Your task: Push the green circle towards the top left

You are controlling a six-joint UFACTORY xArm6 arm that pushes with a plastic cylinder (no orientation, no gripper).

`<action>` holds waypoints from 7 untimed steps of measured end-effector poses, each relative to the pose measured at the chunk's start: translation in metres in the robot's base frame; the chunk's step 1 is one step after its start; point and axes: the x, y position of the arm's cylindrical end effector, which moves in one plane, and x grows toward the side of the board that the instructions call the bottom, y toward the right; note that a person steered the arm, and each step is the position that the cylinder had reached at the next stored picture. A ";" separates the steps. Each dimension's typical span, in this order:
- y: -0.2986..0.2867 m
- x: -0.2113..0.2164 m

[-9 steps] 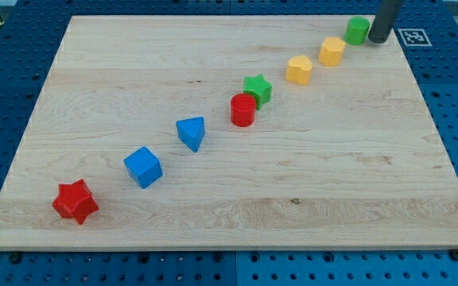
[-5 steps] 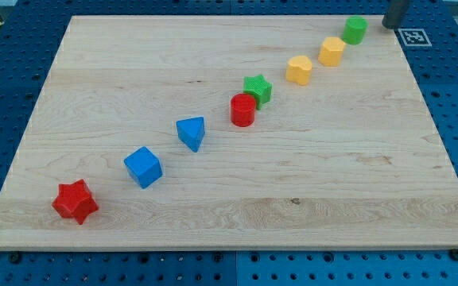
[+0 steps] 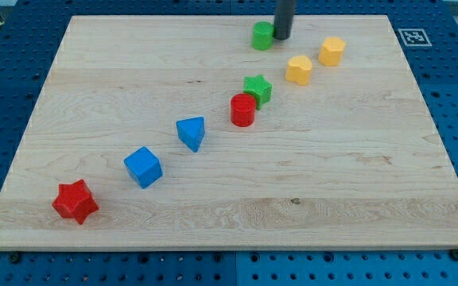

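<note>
Yellow blocks: two; greens: two.

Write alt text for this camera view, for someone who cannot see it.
A dark rod's tip touches the right side of a green circle near the top of a wooden board. Seven more coloured blocks run diagonally from a red star at bottom left to yellow blocks at upper right.

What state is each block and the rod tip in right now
green circle: upright, touching my tip on its right
my tip: on the board, against the green circle
green star: flat, touching the red cylinder
red cylinder: upright
blue cube: resting flat, alone
</note>
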 end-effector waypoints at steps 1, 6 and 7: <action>-0.039 0.000; -0.057 0.034; -0.083 0.037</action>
